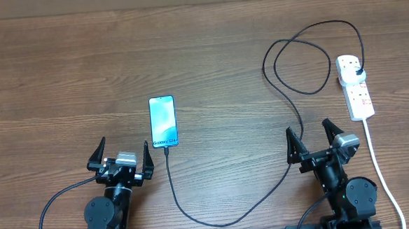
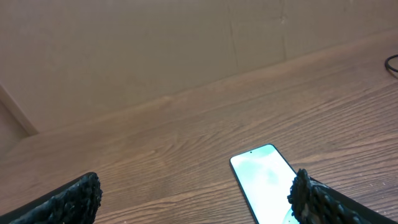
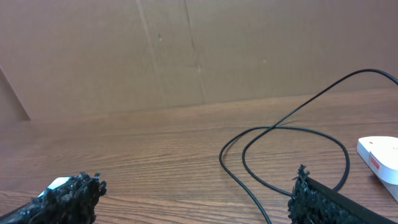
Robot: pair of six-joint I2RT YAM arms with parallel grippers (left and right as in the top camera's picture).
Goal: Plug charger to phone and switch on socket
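Left gripper [image 1: 123, 143] and right gripper [image 1: 307, 127] rest spread wide at near edge of table [image 1: 48, 80]; charger [image 1: 173, 193] links phone [image 1: 163, 121] and socket [image 1: 355, 85].

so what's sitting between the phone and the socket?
Only the charger cable, looped on the table nearer the socket; from the phone to that loop it's bare. Clearest in the overhead view.

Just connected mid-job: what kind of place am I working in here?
Probably a lab or test bench rather than a home: a wood-grain table, plain brown panels behind it, and a staged set of a phone, its black charger cable and a white power strip.
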